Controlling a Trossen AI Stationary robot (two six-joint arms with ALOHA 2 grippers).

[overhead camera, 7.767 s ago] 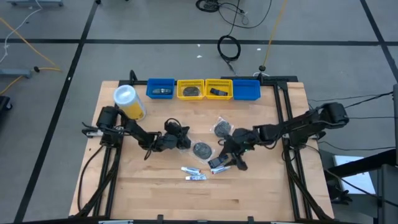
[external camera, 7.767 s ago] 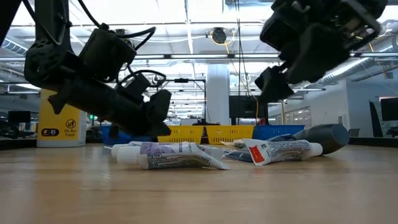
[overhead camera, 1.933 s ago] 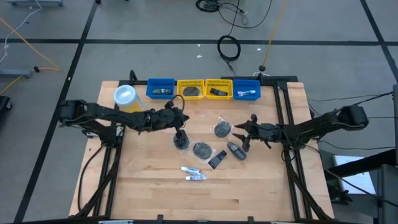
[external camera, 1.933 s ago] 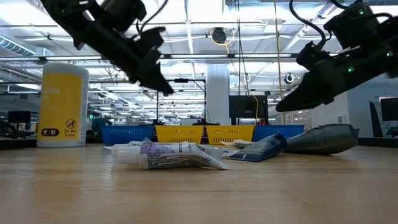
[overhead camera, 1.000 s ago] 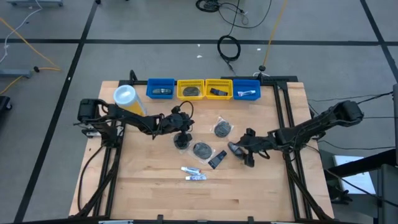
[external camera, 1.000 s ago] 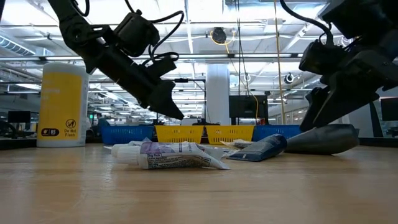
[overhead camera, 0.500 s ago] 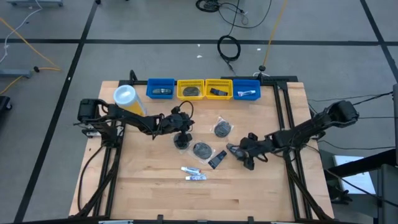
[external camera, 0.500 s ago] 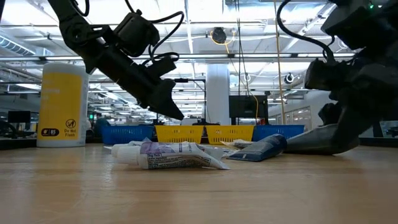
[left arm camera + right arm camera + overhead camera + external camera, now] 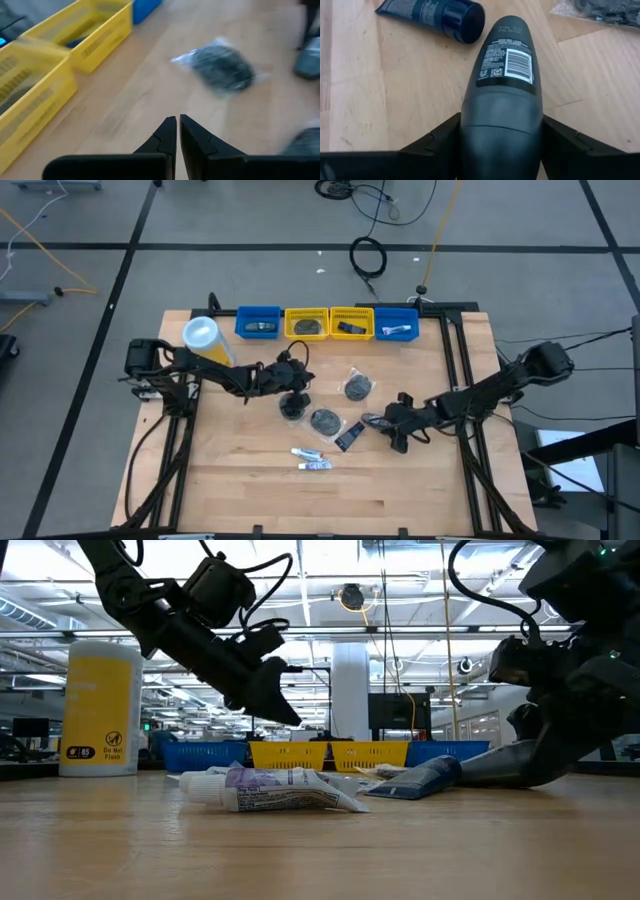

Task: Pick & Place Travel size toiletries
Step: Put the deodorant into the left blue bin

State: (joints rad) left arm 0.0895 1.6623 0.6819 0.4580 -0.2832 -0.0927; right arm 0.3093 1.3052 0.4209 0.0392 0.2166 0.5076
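**Dark grey bottle lying between the right tool's fingers**

The dark grey bottle (image 9: 504, 95) lies on its side on the desk (image 9: 400, 490), label and barcode up, right of centre and just beside the dark blue tube (image 9: 434, 16). The right tool (image 9: 385, 423) is down at it with its fingers spread apart, one on each flank of the wide body; the bottle is clamped between them. To do this pickup well, I judge the fingers should stay closed squarely across the broad lower body, not on the tapering neck, since the smooth rounded shell could squirt out or roll. Lifting straight up should also avoid dragging the tube alongside.

Nearer the front edge lie two thin white tubes (image 9: 311, 459). Further in are wrapped grey discs (image 9: 324, 420). The left tool (image 9: 292, 394) hangs low over one wrapped disc (image 9: 291, 406) with its fingers pressed together, holding nothing. At the back stand blue and yellow bins (image 9: 328, 324) and a yellow canister (image 9: 207, 342).
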